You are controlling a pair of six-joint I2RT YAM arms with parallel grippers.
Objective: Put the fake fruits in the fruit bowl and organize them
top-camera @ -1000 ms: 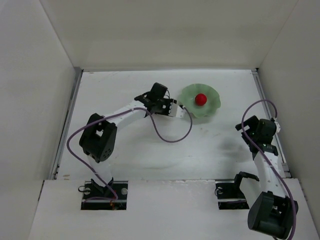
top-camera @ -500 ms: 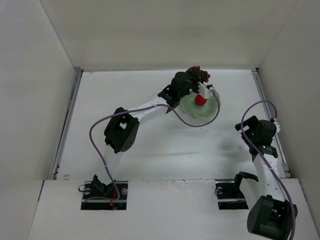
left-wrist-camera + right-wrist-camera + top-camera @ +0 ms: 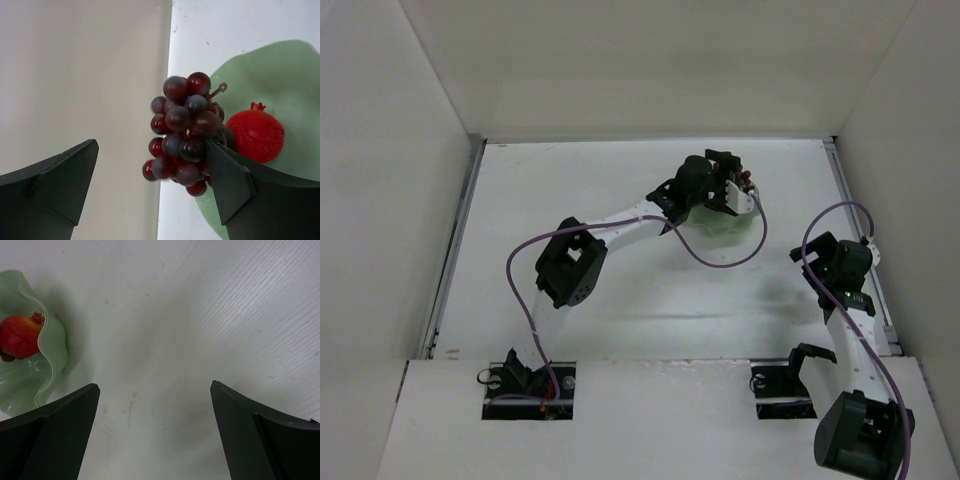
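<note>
The mint-green fruit bowl [image 3: 725, 233] with its wavy rim sits at the table's back right, and the red round fruit [image 3: 255, 135] lies in it. My left gripper [image 3: 733, 190] hovers over the bowl with its jaws wide apart. The dark red bunch of grapes [image 3: 185, 132] hangs over the bowl's edge [image 3: 290, 75], leaning on the right finger [image 3: 227, 185] and well apart from the left one. In the right wrist view, the bowl [image 3: 47, 365] and red fruit [image 3: 20, 336] lie far left of my right gripper [image 3: 155, 387], which is open and empty.
White walls close in the table on three sides. My right arm [image 3: 842, 268] rests near the right wall, its purple cable looping above it. The left arm's cable [image 3: 715, 258] trails across the table in front of the bowl.
The left arm swung from beside the bowl to over it, carrying the grapes. Its jaws have since opened, and the left finger has come off the bunch. The right arm has not moved.
</note>
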